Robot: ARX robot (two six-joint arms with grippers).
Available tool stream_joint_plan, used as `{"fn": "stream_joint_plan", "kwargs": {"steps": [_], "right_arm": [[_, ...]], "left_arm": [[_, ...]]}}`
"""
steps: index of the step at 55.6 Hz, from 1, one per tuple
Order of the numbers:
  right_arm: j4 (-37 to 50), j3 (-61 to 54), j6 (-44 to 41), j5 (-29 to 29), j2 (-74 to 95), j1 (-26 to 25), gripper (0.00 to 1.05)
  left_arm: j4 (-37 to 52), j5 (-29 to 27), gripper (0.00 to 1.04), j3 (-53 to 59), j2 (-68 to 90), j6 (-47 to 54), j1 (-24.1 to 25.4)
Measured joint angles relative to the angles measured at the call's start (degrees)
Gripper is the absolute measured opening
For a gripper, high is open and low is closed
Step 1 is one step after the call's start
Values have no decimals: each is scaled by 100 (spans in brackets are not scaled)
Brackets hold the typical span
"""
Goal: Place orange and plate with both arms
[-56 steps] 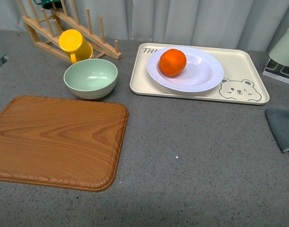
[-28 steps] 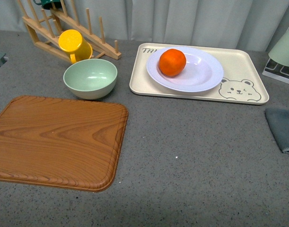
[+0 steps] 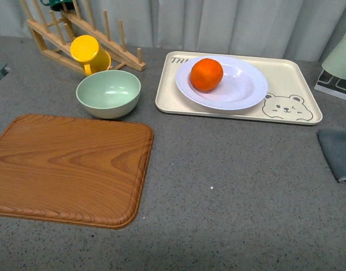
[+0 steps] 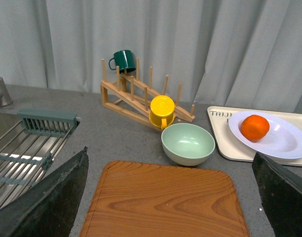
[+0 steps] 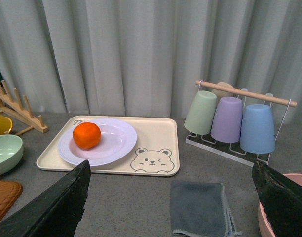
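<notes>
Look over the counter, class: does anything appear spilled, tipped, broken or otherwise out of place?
Nothing stands out. The orange sits in the plate, off-centre toward its rim, and the plate lies flat on the bear tray. The green bowl stands upright, the yellow cup leans on the wooden rack, and nothing is spilled.

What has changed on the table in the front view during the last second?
Nothing has visibly changed. The orange lies in the plate on the bear tray, as before. The green bowl, the yellow cup and the wooden board kept their places. Neither arm shows in the front view.
</notes>
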State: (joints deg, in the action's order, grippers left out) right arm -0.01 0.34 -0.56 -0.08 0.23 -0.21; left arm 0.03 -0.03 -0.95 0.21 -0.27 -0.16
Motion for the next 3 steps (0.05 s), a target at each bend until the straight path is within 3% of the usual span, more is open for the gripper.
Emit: {"fn": "stream_joint_plan", "kwargs": {"steps": [3], "right_arm": [[0, 0, 0, 0, 0, 0, 96]], "left_arm": [[0, 0, 98, 0, 0, 0, 2]]}}
